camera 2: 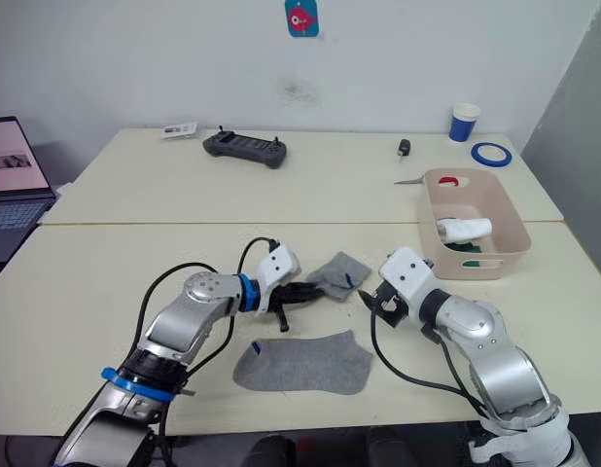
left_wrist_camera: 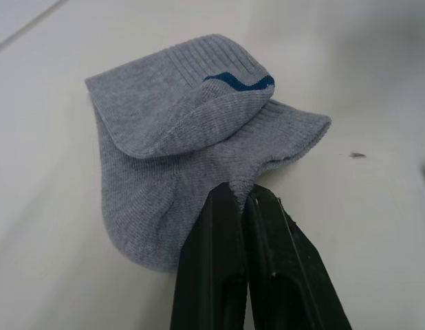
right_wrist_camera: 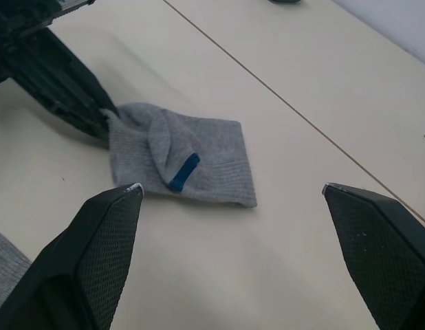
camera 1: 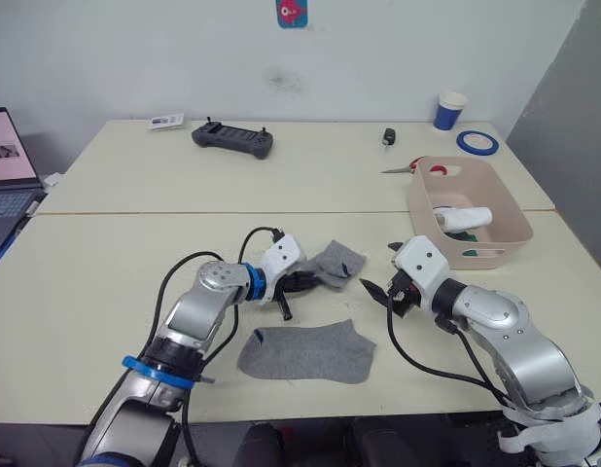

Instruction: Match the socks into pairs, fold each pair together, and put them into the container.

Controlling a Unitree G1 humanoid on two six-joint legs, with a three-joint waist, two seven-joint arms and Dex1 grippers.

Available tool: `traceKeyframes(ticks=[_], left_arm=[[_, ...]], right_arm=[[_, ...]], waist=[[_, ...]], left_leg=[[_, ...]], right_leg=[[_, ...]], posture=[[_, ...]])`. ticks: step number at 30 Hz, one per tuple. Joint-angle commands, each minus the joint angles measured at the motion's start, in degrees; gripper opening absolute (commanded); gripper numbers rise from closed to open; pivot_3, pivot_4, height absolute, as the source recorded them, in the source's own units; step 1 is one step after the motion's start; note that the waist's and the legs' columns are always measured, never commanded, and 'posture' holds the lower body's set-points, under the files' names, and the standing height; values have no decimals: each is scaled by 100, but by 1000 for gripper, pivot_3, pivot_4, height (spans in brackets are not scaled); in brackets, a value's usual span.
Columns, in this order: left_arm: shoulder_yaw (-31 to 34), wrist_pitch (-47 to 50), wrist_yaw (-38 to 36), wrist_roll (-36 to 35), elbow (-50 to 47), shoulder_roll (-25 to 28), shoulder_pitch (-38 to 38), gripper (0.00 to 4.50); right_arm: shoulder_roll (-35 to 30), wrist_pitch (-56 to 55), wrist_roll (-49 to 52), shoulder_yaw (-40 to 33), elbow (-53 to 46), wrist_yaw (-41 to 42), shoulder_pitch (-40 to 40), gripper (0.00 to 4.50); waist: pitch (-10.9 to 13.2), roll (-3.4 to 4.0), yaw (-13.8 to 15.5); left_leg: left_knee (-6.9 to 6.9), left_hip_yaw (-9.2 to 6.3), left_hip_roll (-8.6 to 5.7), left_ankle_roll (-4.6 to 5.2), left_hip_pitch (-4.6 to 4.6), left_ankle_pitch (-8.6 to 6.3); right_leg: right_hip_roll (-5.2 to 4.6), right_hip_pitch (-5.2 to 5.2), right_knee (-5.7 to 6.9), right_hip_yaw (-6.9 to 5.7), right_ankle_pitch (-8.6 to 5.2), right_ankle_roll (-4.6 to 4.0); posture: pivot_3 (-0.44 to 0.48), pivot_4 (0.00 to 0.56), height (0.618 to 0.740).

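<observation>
A grey sock (camera 1: 337,263) with a dark blue cuff mark lies crumpled and partly folded on the table. My left gripper (camera 1: 302,283) is shut on that sock's near edge, and the left wrist view shows the fabric (left_wrist_camera: 185,137) pinched between the black fingers (left_wrist_camera: 219,261). My right gripper (right_wrist_camera: 231,187) stands open just right of the sock (right_wrist_camera: 192,161), apart from it. A second grey sock (camera 1: 305,352) lies flat nearer the front edge. The pink-beige container (camera 1: 480,255) at the right holds a rolled white sock (camera 1: 466,216) and something dark green (camera 1: 464,236).
At the back of the table are a black controller (camera 1: 232,139), a small black object (camera 1: 389,136), scissors (camera 1: 412,167), a blue-white paper cup (camera 1: 450,110) and a blue tape roll (camera 1: 477,143). A laptop (camera 1: 9,175) stands at the far left.
</observation>
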Motion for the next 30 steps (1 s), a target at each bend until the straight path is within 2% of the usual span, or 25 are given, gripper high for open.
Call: traceKeyframes(ticks=[1, 10, 16, 22, 26, 30], left_arm=[[35, 526, 37, -363, -564, -152, 13, 48], [-119, 554, 186, -355, -736, -217, 126, 48], [399, 958, 645, -717, -727, -510, -25, 48], [2057, 2398, 1349, -1940, -852, -625, -640, 48], [2853, 3174, 1665, -2519, -1090, -334, -744, 48], [3428, 3489, 1932, -2733, -1204, 194, -789, 48]], right_arm=[[-32, -88, 63, -94, -228, 20, -19, 4500], [-76, -76, 89, -86, -271, 4, 23, 4500], [-92, -67, 107, -120, -306, 5, 49, 4500], [-57, -155, 255, -212, -353, 81, -76, 4500], [26, -164, 530, -256, -499, 188, -200, 4500], [109, -145, 786, -286, -556, 270, -337, 4500]], waist=[[0, 0, 11], [0, 0, -6], [0, 0, 4], [0, -1, -15], [0, 0, -57], [0, -1, -53]], left_leg=[[1, 0, 0, 0, 0, 0], [-1, -1, 0, 0, 2, 0], [3, 0, -1, 0, 0, 0], [3, -5, 0, 0, 0, 0], [-2, -5, 0, 0, 2, 0], [-3, -10, 1, 0, 1, 0]], right_leg=[[0, 1, 0, 0, 0, 0], [1, 1, 0, 1, 0, 0], [-1, 1, 0, 1, 0, 0], [0, 1, 3, -4, 1, 1], [0, 0, 0, -1, -1, 2], [0, 0, 0, -5, -1, 2]], posture=[[0, 150, 740], [0, 150, 740], [0, 150, 740], [0, 150, 740], [0, 150, 740], [0, 150, 740]])
